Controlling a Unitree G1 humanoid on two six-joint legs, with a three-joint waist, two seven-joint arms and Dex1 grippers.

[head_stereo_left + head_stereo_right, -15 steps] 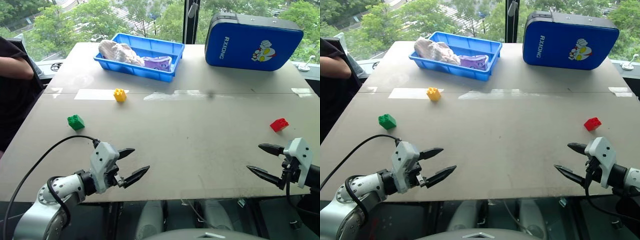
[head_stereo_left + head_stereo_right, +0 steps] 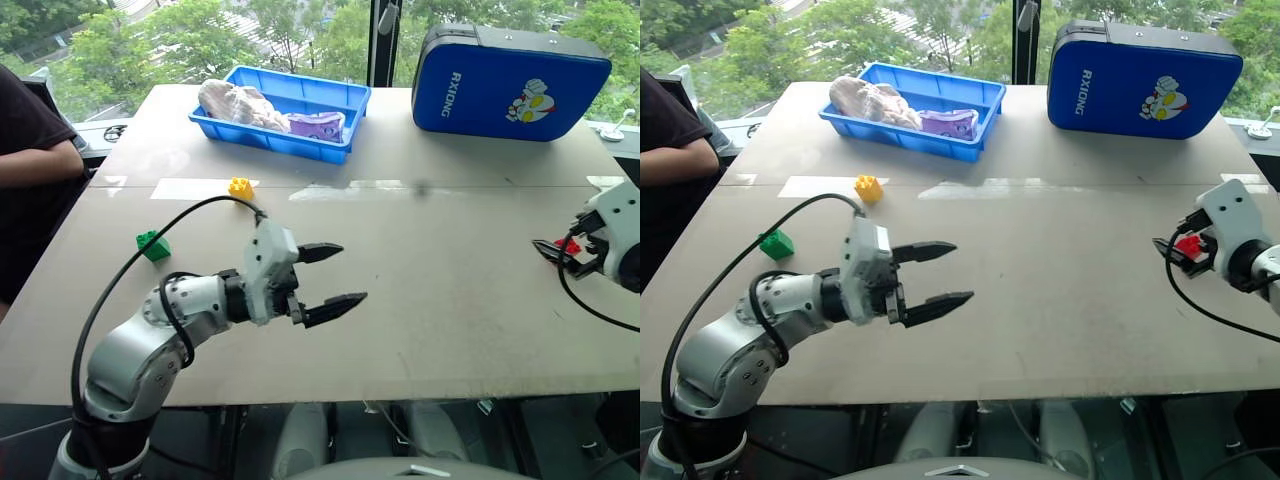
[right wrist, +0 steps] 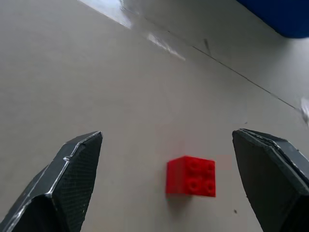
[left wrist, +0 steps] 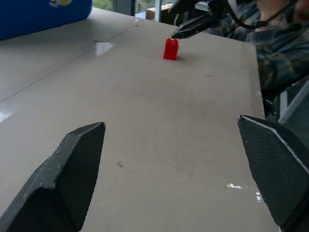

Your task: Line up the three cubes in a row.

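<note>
Cubes first: three studded bricks lay scattered across the grey worktop [image 2: 420,300], nowhere near a row. Nearest the camera, at lower centre-left of the head view, the left gripper [image 2: 333,274] hovered over bare worktop, fingers spread wide, nothing between them, pointing toward the right of the frame. Just beyond it, at the left edge of the worktop, the green cube [image 2: 152,244] sat alone, partly behind the arm's black cable [image 2: 130,270].

Over on the right edge of the frame, at about the same depth, the right gripper [image 2: 1175,248] hung above the red cube [image 3: 191,176], fingers fully apart. In the right wrist view the red cube sat square on the surface between the two black fingertips [image 3: 72,164], untouched, studs up. The left wrist view caught that same red cube far across the worktop with the other gripper's tips just above it.

Farther back, left of centre, the yellow cube [image 2: 240,188] rested beside a pale strip of tape [image 2: 190,188], well apart from both green and red. Behind that, at upper centre, stood the blue tray [image 2: 345,125] holding a crumpled whitish bundle [image 2: 235,103] and a purple packet [image 2: 316,125]. At upper right lay a blue case [image 2: 510,82] with a cartoon figure. A person's arm [image 2: 40,165] showed at the far left edge.
</note>
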